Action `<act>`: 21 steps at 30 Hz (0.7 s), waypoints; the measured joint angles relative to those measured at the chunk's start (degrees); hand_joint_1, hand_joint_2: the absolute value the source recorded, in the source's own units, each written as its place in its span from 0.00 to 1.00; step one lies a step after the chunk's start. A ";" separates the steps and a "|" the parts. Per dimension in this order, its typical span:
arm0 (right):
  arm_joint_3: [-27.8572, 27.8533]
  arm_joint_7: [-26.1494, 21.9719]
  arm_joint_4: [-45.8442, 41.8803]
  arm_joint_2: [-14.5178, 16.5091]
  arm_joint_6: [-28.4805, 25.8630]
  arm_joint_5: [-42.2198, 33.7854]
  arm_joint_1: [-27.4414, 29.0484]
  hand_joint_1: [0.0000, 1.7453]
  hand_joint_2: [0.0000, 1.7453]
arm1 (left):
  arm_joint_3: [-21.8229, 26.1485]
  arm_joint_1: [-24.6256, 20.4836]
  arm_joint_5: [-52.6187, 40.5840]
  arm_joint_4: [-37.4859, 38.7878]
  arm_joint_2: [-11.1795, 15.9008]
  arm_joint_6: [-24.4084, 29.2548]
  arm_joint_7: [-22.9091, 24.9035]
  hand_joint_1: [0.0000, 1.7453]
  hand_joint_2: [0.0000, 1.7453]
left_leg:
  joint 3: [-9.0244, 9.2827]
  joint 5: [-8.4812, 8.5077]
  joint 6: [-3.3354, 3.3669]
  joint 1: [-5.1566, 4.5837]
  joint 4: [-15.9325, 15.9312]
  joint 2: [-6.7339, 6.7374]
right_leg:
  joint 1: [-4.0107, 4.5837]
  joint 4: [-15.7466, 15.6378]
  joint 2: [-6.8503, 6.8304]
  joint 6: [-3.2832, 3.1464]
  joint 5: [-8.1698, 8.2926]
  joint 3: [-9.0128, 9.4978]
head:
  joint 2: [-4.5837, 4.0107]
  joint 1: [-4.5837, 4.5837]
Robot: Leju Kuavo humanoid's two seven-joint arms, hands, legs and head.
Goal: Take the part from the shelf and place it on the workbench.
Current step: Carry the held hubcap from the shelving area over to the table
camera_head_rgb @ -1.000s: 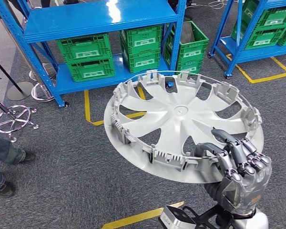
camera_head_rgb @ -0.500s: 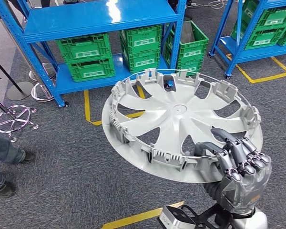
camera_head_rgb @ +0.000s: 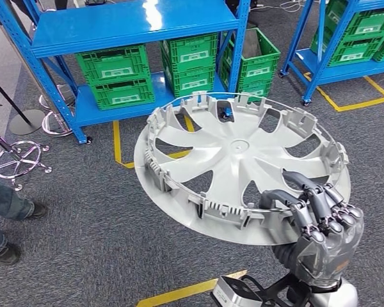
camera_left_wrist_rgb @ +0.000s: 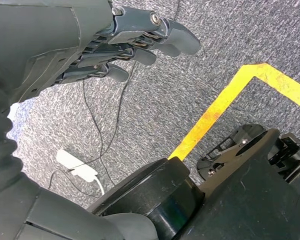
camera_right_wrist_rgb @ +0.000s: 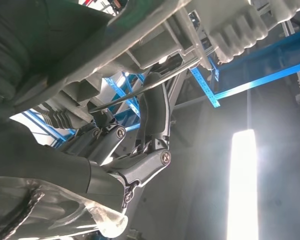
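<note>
Now right hand grips hubcap rim; left hand loosely extended, holding nothing.

Right hand: dark grey segmented fingers with rounded tips, a clear glossy cover over the palm, a black ribbed boot at the wrist. Silver screws show at its finger pivots in the right wrist view. Left hand: matte dark grey fingers, round silver fastener, grey ribbed cover.

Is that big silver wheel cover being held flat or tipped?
Tipped. The wheel cover slopes, inner ribbed side facing up, its far rim higher; the right hand grips its near edge.
</note>
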 joint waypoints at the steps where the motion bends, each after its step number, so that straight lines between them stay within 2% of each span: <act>1: 0.07 0.00 0.00 0.00 0.00 0.00 -0.01 1.00 1.00 | 0.00 0.00 0.00 0.00 0.00 0.00 0.00 0.00 1.00 | 0.00 0.00 0.00 0.00 0.00 0.00 | 0.00 0.00 0.00 0.00 0.00 0.00 | 0.00 0.00; 12: 0.36 -0.61 0.10 0.00 0.00 -1.31 -0.30 1.00 1.00 | 0.02 0.00 0.00 0.00 0.00 0.03 0.00 0.00 1.00 | 0.00 0.00 0.00 0.00 0.00 0.00 | 0.00 0.00 0.00 0.00 0.00 0.00 | 0.00 -0.01; 18: 0.36 -3.81 0.44 0.02 0.00 -3.98 -0.28 1.00 1.00 | 0.04 -0.01 0.00 0.01 0.00 0.07 0.00 0.00 1.00 | -0.04 -0.05 0.07 -0.12 0.14 0.00 | -0.10 -0.08 0.00 0.05 0.05 0.01 | 0.00 -0.01; 21: 0.10 -8.44 0.63 0.79 0.00 -7.20 0.04 1.00 1.00 | 0.04 -0.01 0.00 0.01 0.03 0.05 0.00 0.00 1.00 | -0.06 -0.15 0.23 -0.22 0.25 0.00 | -0.19 -0.08 0.00 0.10 0.06 0.01 | 0.00 -0.01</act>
